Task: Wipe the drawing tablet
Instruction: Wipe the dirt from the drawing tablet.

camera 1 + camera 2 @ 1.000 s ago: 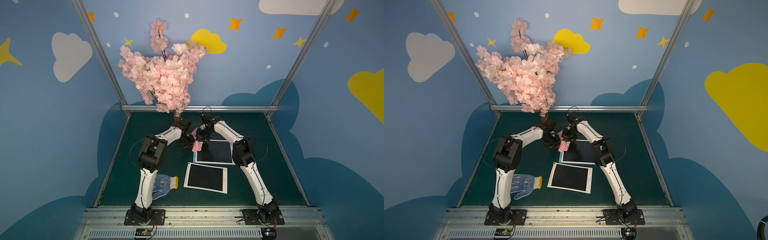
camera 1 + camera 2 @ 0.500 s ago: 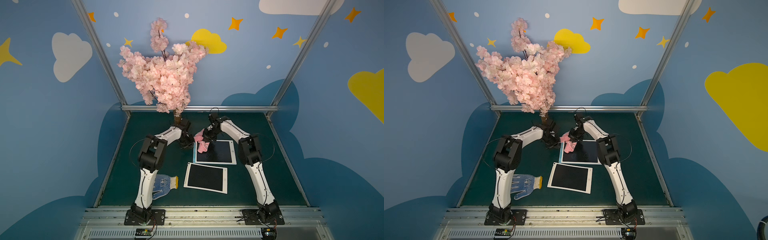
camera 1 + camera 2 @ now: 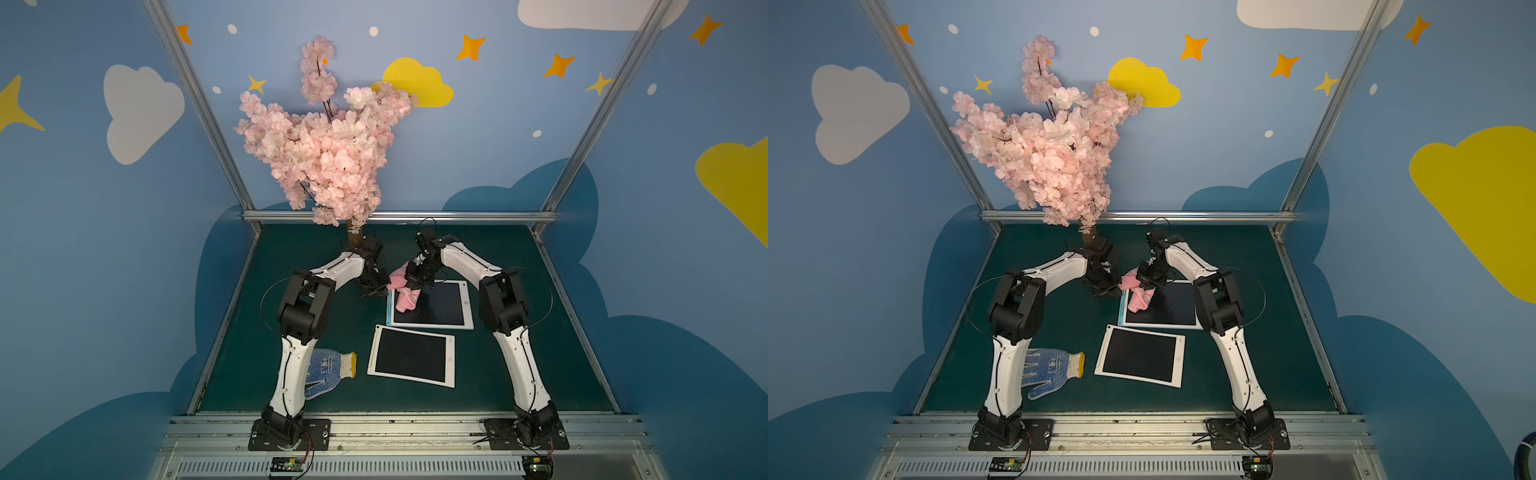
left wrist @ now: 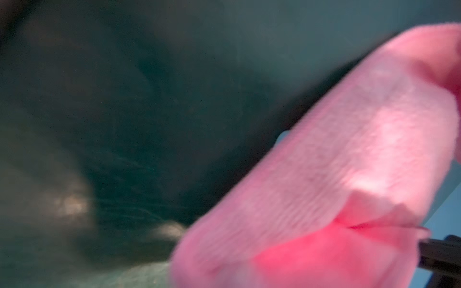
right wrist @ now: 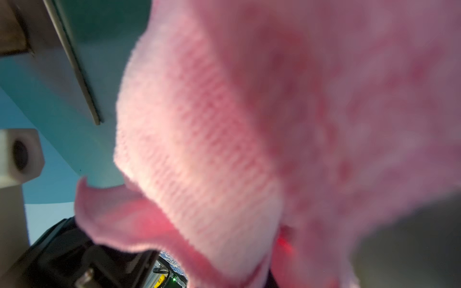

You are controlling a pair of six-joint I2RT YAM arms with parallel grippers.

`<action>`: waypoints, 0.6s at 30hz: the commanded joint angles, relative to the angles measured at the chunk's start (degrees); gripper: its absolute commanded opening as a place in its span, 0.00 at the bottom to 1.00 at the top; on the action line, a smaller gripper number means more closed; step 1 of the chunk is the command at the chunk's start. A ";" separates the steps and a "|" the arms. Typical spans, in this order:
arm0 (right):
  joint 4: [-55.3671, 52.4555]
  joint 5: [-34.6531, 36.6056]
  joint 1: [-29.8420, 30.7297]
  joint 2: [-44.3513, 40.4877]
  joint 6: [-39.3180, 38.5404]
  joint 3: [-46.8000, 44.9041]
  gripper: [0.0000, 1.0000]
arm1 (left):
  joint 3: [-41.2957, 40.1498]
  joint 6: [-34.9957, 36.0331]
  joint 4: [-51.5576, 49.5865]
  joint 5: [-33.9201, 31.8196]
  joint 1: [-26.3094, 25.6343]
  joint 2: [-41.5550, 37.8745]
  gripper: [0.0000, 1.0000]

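Two robot arms meet at the far side of a green worktop (image 3: pixel 540 353), with a pink cloth (image 3: pixel 406 300) strung between them. The right gripper (image 3: pixel 415 279) has its fingers clamped tight on the cloth, whose loose end drapes onto the far left corner of the drawing tablet (image 3: pixel 449 305) (faint scribbles show on its dark screen). The left gripper (image 3: pixel 379 286), just off the tablet's left edge, appears to pinch the cloth's other end, though its wrist view is too blurred to be sure. A second tablet (image 3: pixel 411 356), a dotted work glove (image 3: pixel 328 370) and a blossom tree (image 3: pixel 328 153) share the worktop.
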 commanded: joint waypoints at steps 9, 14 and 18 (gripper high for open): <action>2.99 2.00 6.50 -12.64 -0.51 -18.94 0.00 | 9.41 0.54 -2.89 1.30 1.35 6.00 0.15; 1.16 2.29 7.43 -14.74 -2.21 -21.93 0.00 | 10.16 0.35 -3.00 1.17 1.35 6.32 0.16; 1.18 2.32 6.88 -13.64 -2.41 -20.29 0.00 | 10.51 0.49 -2.99 1.78 1.14 6.96 0.16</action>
